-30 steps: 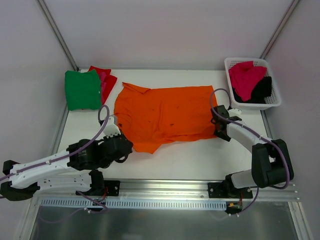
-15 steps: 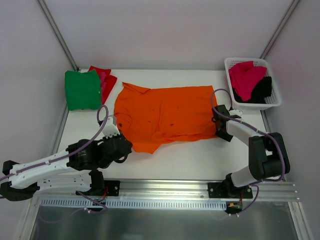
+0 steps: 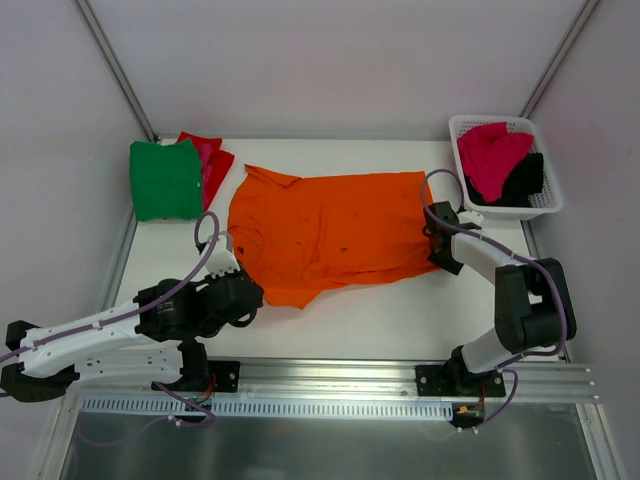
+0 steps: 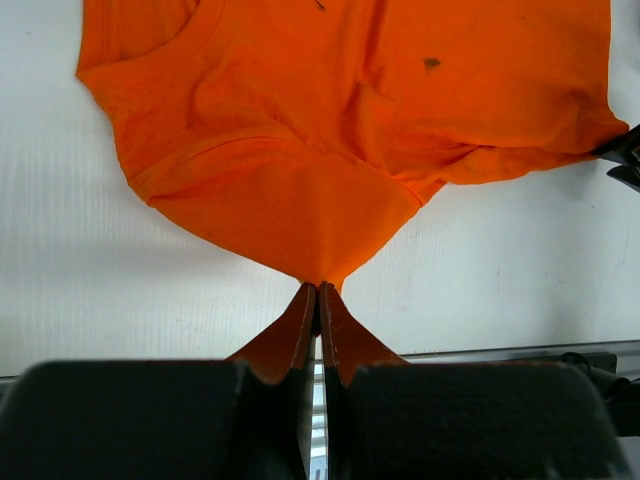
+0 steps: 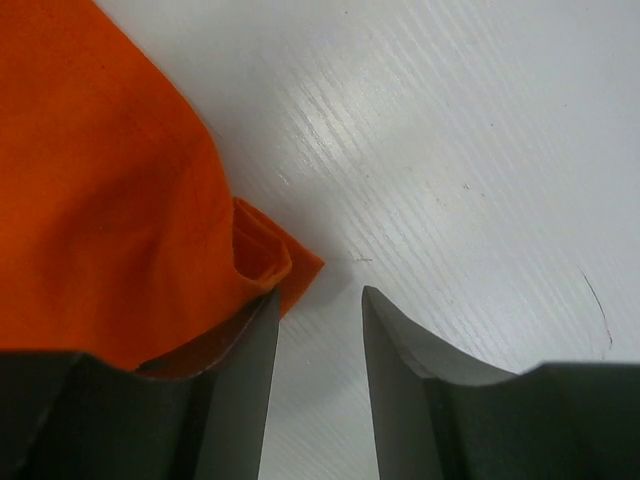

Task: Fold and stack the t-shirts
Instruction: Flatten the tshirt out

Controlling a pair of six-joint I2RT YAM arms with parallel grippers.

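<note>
The orange t-shirt [image 3: 325, 232] lies spread on the white table. My left gripper [image 3: 262, 297] is shut on its near left sleeve tip, as the left wrist view [image 4: 318, 285] shows, with the orange t-shirt [image 4: 340, 120] stretching away from it. My right gripper [image 3: 443, 250] is open at the shirt's right hem corner; in the right wrist view [image 5: 318, 300] the folded corner of the orange t-shirt [image 5: 110, 200] sits against the left finger [image 5: 245, 360], outside the gap. A folded green t-shirt [image 3: 165, 178] lies on a red one [image 3: 215, 160] at the back left.
A white lattice basket [image 3: 545, 205] at the back right holds a magenta-pink t-shirt [image 3: 490, 152] and a black one [image 3: 525, 180]. The metal rail [image 3: 330, 385] runs along the table's near edge.
My right gripper has moved a little farther back along the shirt's right edge. The left arm and the shirt have barely moved.
</note>
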